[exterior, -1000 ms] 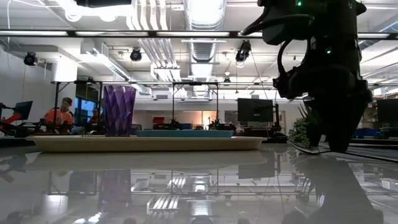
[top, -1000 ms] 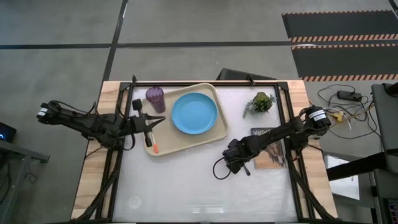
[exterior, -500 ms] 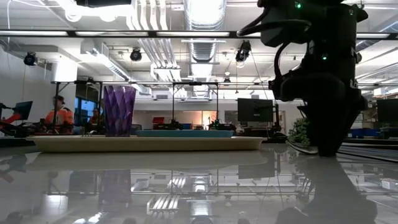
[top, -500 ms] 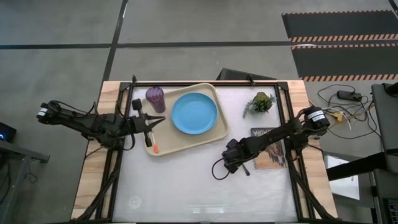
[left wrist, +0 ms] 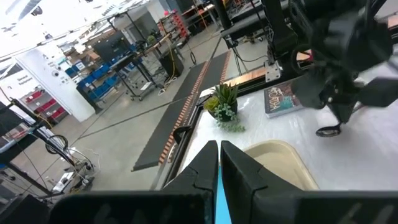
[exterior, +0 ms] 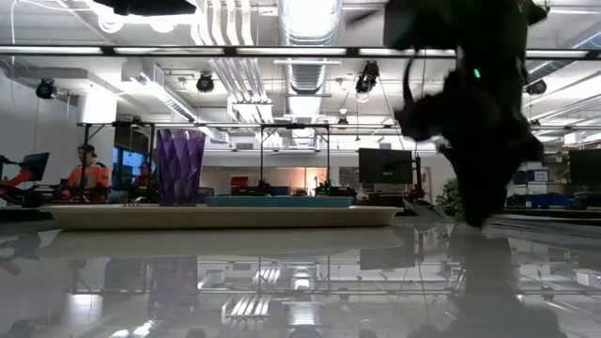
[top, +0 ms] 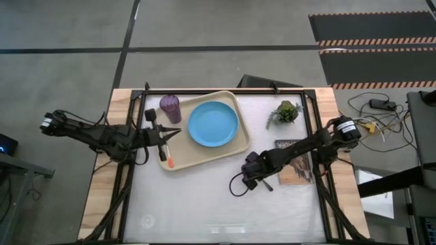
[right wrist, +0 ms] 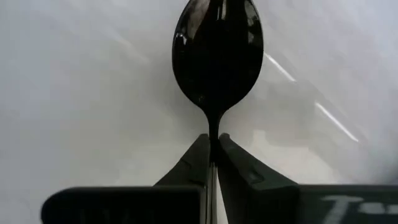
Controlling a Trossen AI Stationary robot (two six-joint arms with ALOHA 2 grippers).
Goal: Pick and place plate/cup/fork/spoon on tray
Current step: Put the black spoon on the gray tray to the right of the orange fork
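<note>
The cream tray lies left of the table's middle. On it are the light-blue plate, the purple cup standing upright at its far left corner, and the orange-handled fork near its left rim. My left gripper is shut with nothing in it, over the tray's left part, between cup and fork. My right gripper is near the table's middle, right of the tray's near corner, shut on the dark spoon. My right gripper pinches the spoon's thin handle, just behind the bowl, between its two fingertips. The fingers point nearly straight down, across the handle, so the bowl sticks out to one side of them, just above the tabletop or on it.
A small potted plant stands at the far right of the table. A picture book lies under my right arm. The white tabletop stretches on toward the near edge. People sit in the room far behind the table.
My right gripper has shut on the spoon's handle and has shifted a little toward the table's left edge. The tray and what lies on it have kept still.
</note>
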